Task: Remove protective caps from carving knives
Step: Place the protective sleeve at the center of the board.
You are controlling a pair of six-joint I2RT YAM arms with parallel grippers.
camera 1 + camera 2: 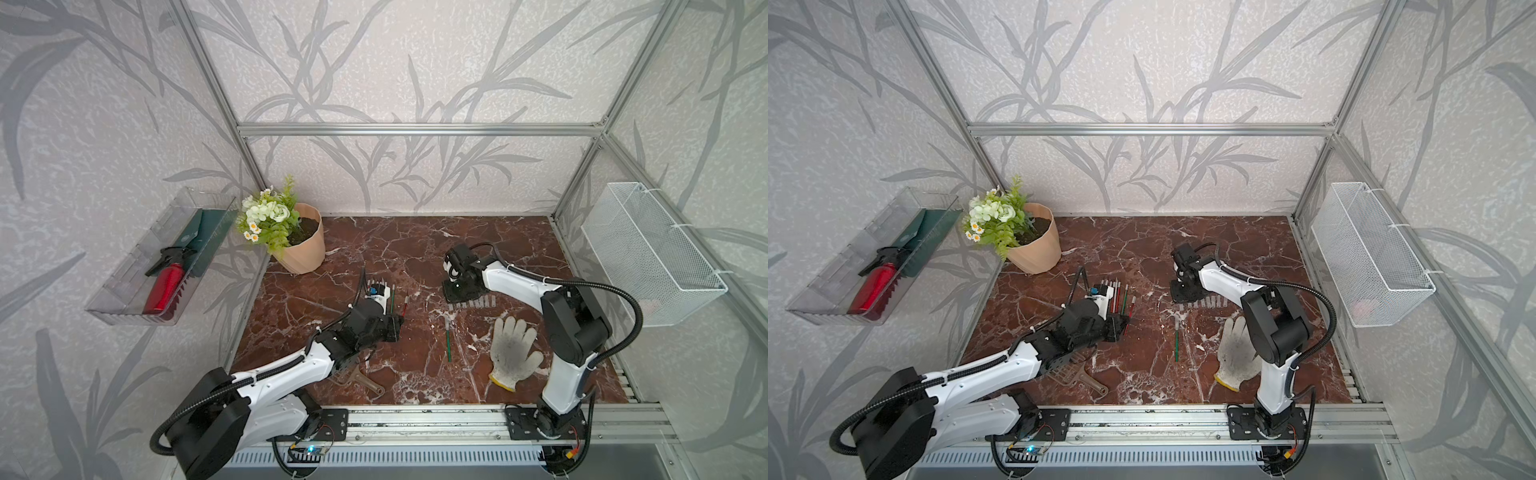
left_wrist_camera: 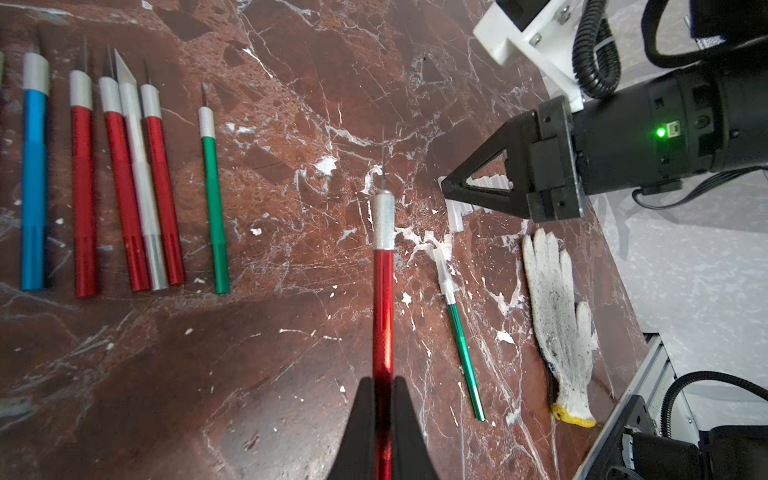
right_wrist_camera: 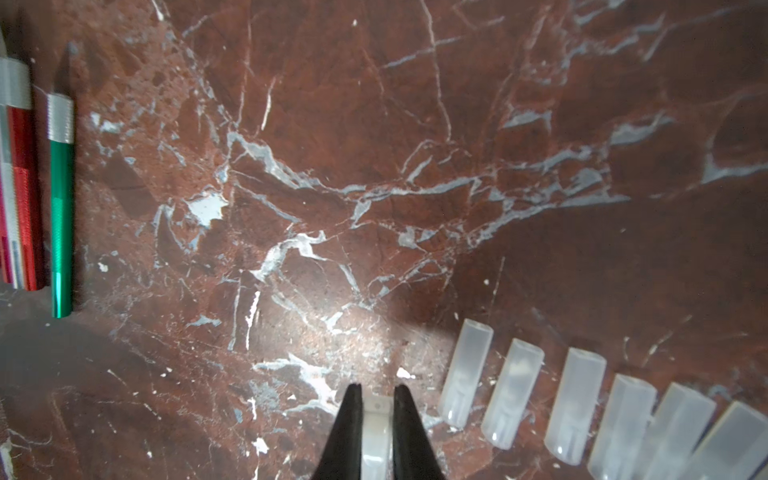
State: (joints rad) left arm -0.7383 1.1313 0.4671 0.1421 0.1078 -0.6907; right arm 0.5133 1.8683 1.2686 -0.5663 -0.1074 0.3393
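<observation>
**Fig. Cap and knife parted, each in a gripper.** The left gripper (image 2: 383, 382) is clamped fully shut on the handle of a red knife (image 2: 382, 299), whose needle tip is bare and points away from the wrist. The right gripper (image 3: 377, 388), all but closed, pinches one loose cap (image 3: 376, 436) close to the marble table (image 3: 374, 166), just beside the end of the row of caps (image 3: 575, 399) lying there.

Step in hand, as I judge it: setting the two parts down. The next move calls for a gentle release of the cap in line with its row. The red knife then needs laying beside the bare knives (image 2: 83, 199) without its tip striking stone.

One green knife (image 2: 465, 357) lies apart, between the two rows and near the work glove (image 2: 557, 316), with its fitted cap (image 2: 442, 266) still on (seemingly the last to do).

Materials:
- **Handles:** slim, round and glossy, like anodised metal.
- **Collars:** knurled, matt silver.
- **Caps:** cloudy plastic, short stubby tubes.
- **Tabletop:** polished red-brown with white veins.
</observation>
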